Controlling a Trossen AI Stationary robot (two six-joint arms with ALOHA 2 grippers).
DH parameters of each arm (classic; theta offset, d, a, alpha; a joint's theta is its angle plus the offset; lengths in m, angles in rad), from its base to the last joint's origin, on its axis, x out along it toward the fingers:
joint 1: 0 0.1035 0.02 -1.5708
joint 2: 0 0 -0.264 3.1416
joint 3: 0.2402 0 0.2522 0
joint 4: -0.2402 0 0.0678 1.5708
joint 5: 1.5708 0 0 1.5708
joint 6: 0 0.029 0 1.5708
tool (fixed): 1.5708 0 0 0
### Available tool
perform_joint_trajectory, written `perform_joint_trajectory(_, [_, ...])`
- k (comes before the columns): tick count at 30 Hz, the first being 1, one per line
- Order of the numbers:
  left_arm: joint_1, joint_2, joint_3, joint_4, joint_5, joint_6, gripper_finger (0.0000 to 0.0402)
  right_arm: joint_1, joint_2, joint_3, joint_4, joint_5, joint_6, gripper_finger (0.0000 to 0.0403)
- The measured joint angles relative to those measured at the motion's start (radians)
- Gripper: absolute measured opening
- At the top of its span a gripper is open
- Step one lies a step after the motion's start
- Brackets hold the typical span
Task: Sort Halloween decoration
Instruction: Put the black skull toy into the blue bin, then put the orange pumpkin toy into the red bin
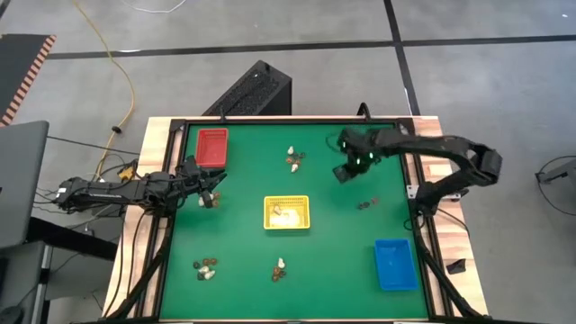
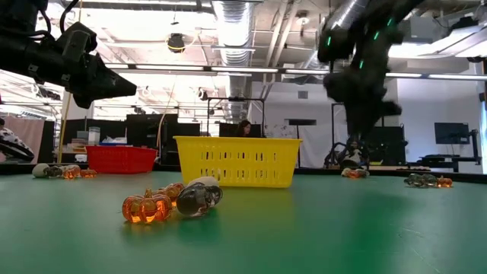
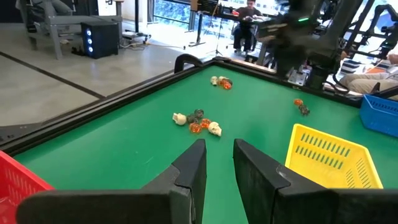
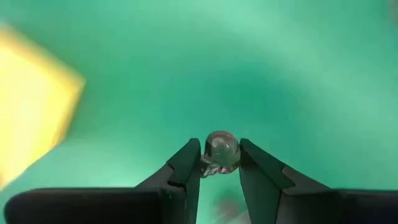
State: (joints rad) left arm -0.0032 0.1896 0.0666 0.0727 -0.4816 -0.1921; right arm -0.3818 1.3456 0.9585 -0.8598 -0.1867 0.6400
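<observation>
Above the green surface [image 1: 333, 225], right tool [image 4: 219, 163] clamped on a small clear skull trinket [image 4: 221, 151], left tool [image 3: 219, 165] slightly apart, empty, near red tray [image 1: 212, 147], yellow tray [image 1: 286, 213] central.

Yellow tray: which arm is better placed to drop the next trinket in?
Probably the right. The right gripper already clamps a pale skull trinket above the mat near the yellow tray. The left gripper is open and empty beside the red tray.

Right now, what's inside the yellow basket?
From above, the yellow basket holds a few cream-white trinkets. From table height its slotted wall hides them, so their exact number and shapes can't be made out.
</observation>
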Motion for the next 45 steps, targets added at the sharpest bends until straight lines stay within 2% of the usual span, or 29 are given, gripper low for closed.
perform_joint_trajectory(5, [0.000,0.000,0.000,0.000,0.000,-0.002,0.0070,0.329,-0.072,0.001,0.002,0.002,0.286,0.0126])
perform_joint_trajectory(11, [0.000,0.000,0.000,0.000,0.000,-0.021,0.0070,0.714,-0.071,0.001,0.005,0.005,0.677,0.0127])
perform_joint_trajectory(15, [0.000,0.000,0.000,0.000,0.000,-0.031,0.0070,0.904,-0.068,0.001,-0.008,0.024,0.913,0.0127])
perform_joint_trajectory(20, [0.000,0.000,0.000,0.009,0.000,-0.028,0.0070,1.065,-0.069,0.001,-0.069,0.024,1.151,0.0128])
perform_joint_trajectory(28, [0.000,0.000,0.000,0.071,-0.025,0.047,0.0070,1.194,-0.069,0.001,-0.218,0.006,1.331,0.0135])
perform_joint_trajectory(38, [0.000,0.000,0.000,0.076,-0.028,0.065,0.0070,1.198,-0.069,0.001,-0.225,-0.002,1.305,0.0213])
perform_joint_trajectory(41, [0.000,0.000,0.000,0.076,-0.049,0.075,0.0070,1.191,-0.069,0.001,-0.225,0.069,1.265,0.0228])
perform_joint_trajectory(45, [0.000,0.000,0.000,0.076,-0.055,0.076,0.0070,1.121,-0.069,0.001,-0.222,0.266,1.146,0.0233])
